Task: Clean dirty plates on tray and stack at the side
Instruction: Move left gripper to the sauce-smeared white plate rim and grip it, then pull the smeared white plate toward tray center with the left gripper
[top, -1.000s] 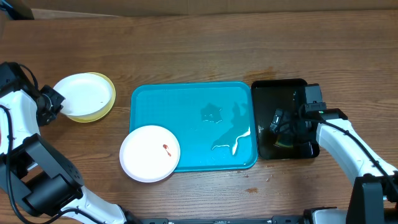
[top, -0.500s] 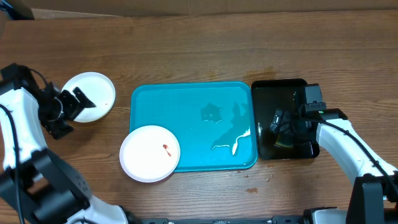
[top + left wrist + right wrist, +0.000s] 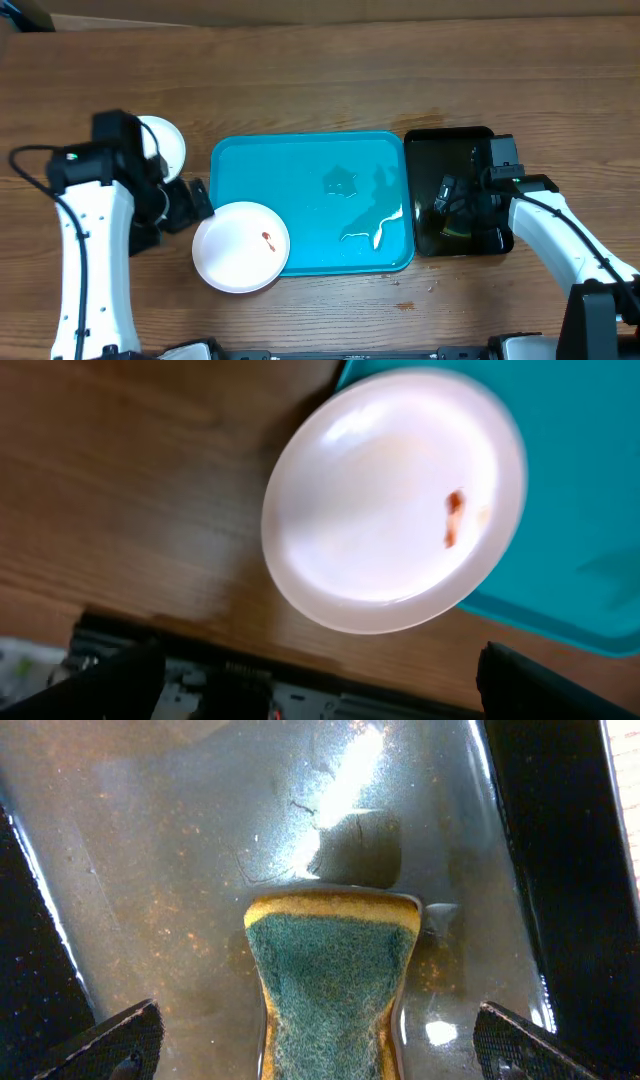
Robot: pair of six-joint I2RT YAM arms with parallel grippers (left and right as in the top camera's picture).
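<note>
The white round shallow plate [image 3: 241, 247], marked by a small red smear near its middle, lies at lower centre-left. Its right part overlaps the lower left corner of the turquoise rectangular plastic tray [image 3: 300, 165], and the rest lies over the wooden table [image 3: 320, 80]. The left gripper [image 3: 200, 200] hangs just beside the plate's upper left edge, its fingers spread wide.

Half a second ago this gripper was at the far left by a second white plate [image 3: 172, 143], which now shows partly behind the arm. The smeared plate, both trays and the right arm have not shifted.

The turquoise tray holds wet patches. At right, the black plastic tray [image 3: 455, 140] holds murky water and a yellow-and-green sponge [image 3: 330, 980]. The right gripper [image 3: 452, 200] is over it, its fingertips showing on either side of the sponge. They do not clamp it.
</note>
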